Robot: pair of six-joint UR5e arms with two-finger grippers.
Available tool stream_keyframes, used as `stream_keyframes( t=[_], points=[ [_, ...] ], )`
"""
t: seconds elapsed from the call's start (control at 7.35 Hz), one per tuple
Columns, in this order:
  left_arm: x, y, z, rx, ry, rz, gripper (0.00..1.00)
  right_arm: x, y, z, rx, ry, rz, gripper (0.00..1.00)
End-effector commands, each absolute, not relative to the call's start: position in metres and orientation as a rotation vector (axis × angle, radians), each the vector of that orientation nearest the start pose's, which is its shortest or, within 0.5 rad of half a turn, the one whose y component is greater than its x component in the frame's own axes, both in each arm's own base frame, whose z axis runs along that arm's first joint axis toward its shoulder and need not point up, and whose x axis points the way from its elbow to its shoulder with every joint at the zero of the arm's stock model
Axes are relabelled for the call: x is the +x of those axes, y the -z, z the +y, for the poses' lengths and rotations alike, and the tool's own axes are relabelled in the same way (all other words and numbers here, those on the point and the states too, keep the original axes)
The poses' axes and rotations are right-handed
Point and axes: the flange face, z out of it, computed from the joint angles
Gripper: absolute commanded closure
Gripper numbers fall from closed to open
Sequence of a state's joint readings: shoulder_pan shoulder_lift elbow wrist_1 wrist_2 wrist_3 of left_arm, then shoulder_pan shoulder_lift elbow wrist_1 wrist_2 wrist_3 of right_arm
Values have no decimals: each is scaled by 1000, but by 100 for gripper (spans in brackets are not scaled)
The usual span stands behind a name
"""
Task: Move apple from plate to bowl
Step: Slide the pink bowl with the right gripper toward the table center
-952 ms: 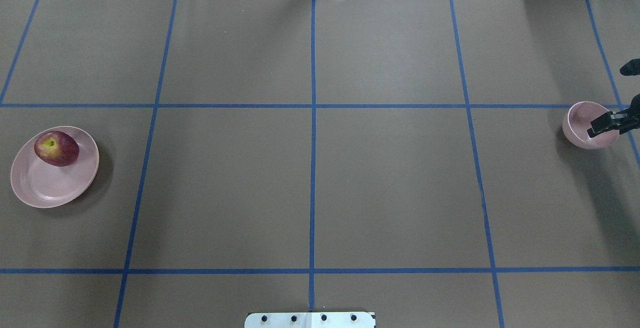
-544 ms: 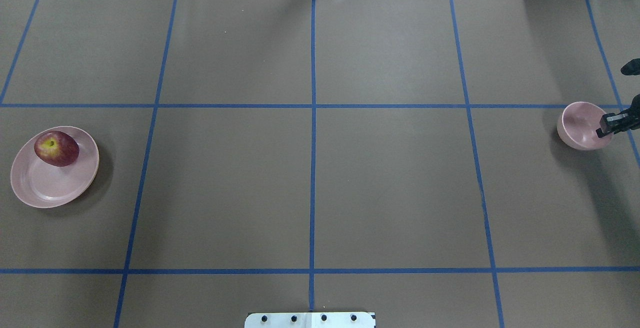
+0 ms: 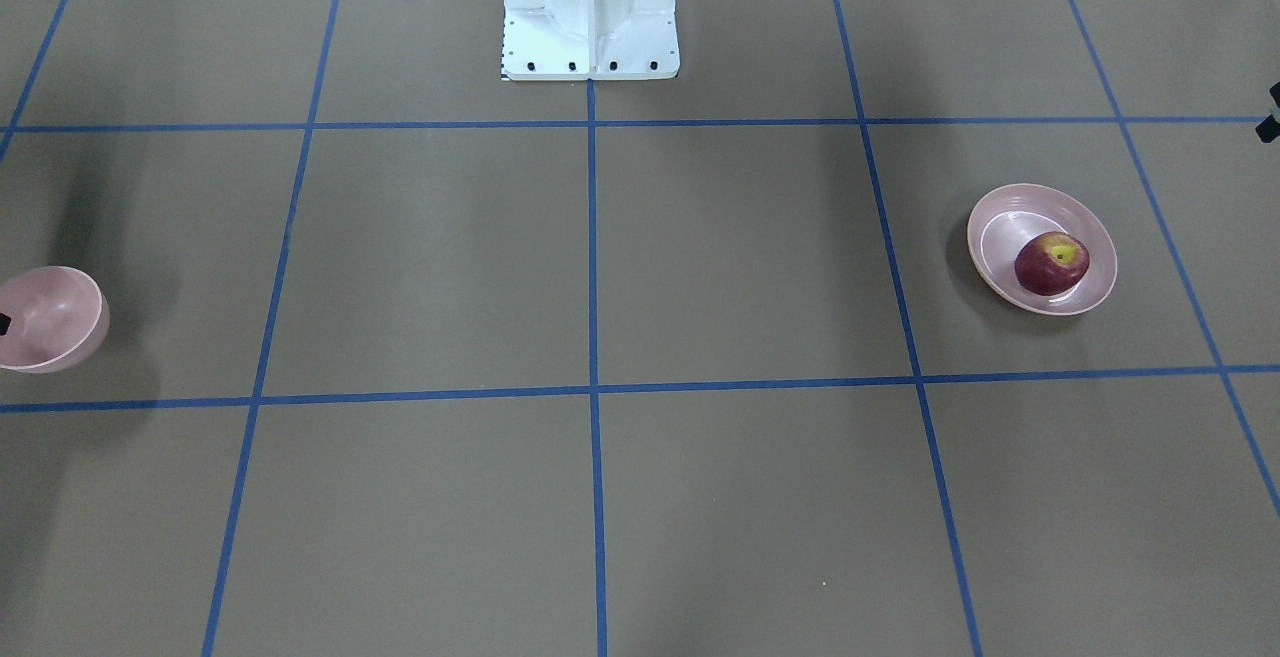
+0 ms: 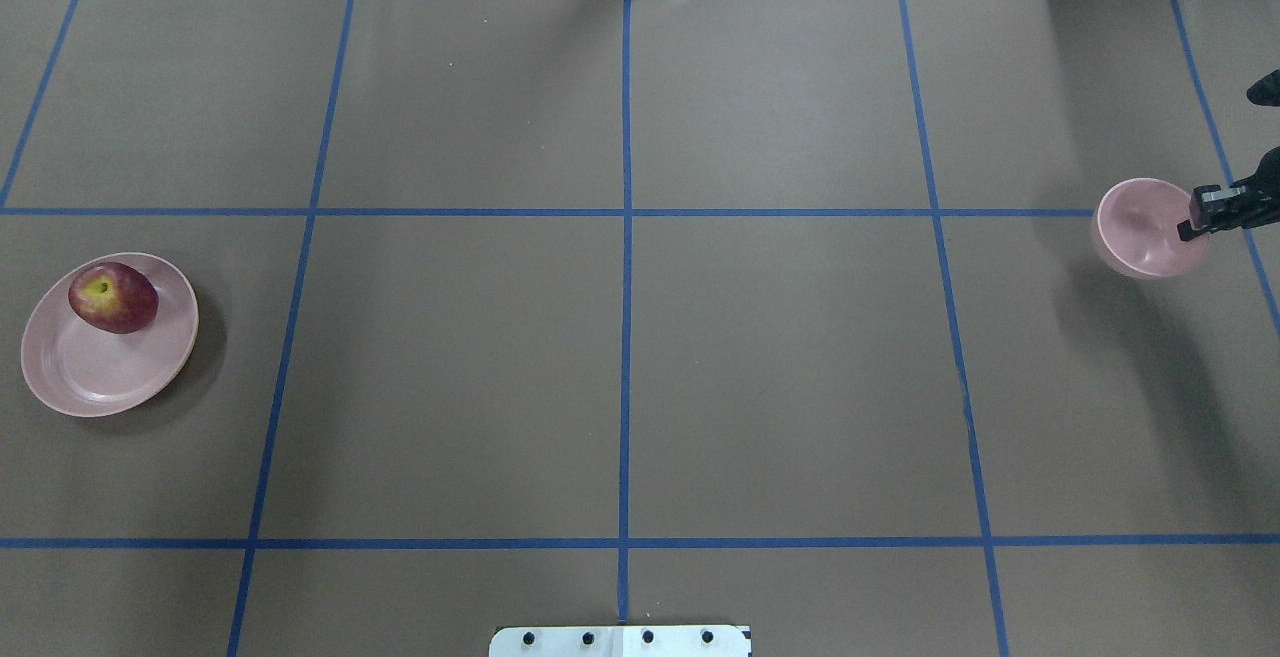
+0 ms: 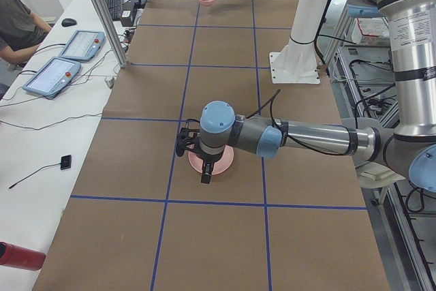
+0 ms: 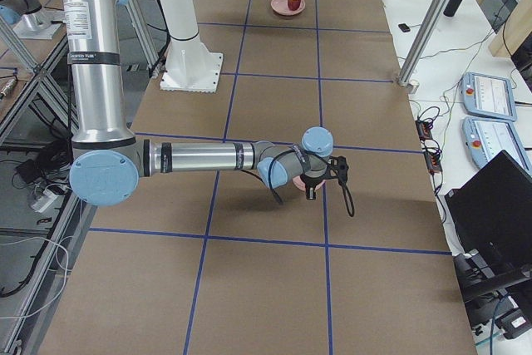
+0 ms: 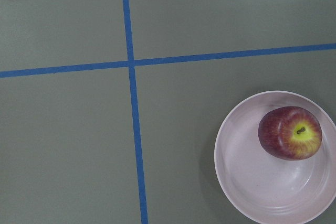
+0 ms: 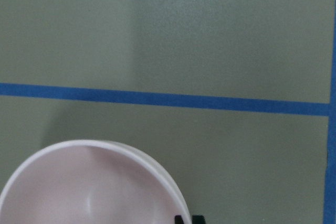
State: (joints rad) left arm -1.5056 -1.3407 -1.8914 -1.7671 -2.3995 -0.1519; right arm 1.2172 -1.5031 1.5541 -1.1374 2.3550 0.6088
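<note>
The dark red apple (image 4: pixel 113 297) lies on the far side of the pale pink plate (image 4: pixel 80 377) at the table's left end; the left wrist view shows it (image 7: pixel 290 132) from above. The left gripper (image 5: pixel 204 168) hangs over the plate in the exterior left view only, and it is wide open. The right gripper (image 4: pixel 1190 222) is shut on the right rim of the small pink bowl (image 4: pixel 1140 227) at the far right, holding it tilted just above the table. The bowl (image 8: pixel 79 192) is empty.
The white robot base (image 3: pixel 590 7) stands at the middle of the near edge. Blue tape lines (image 4: pixel 625 237) mark a grid on the brown table. Tablets (image 5: pixel 51 73) and cables lie on the side bench beyond the table's far edge.
The right gripper has carried the bowl leftward and further from the robot, lifting it slightly. The apple and plate have not moved.
</note>
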Motion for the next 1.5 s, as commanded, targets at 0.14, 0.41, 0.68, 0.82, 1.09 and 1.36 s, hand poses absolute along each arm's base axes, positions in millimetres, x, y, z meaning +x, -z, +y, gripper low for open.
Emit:
stream_keyframes(
  t=[0.14,0.41,0.68,0.82,1.09,1.36],
  points=[
    [-33,-580,-411,175,-38,846,2,-279,-413,-554,-34,-179,-1023,100],
    [-33,-580,-415,177,-38,846,2,-413,-310,-546,-18,-251,-1004,100],
    [-33,-579,-418,180,-38,846,2,-479,-264,-582,-50,-287,-984,100],
    [-33,-577,-417,183,-40,846,2,-503,-251,-592,-31,-296,-962,100],
    [-33,-574,-413,189,-42,848,2,-538,-238,-577,-12,-283,-955,100],
    [-33,-574,-412,188,-44,848,2,-570,-221,-571,-50,-313,-949,100]
  ],
)
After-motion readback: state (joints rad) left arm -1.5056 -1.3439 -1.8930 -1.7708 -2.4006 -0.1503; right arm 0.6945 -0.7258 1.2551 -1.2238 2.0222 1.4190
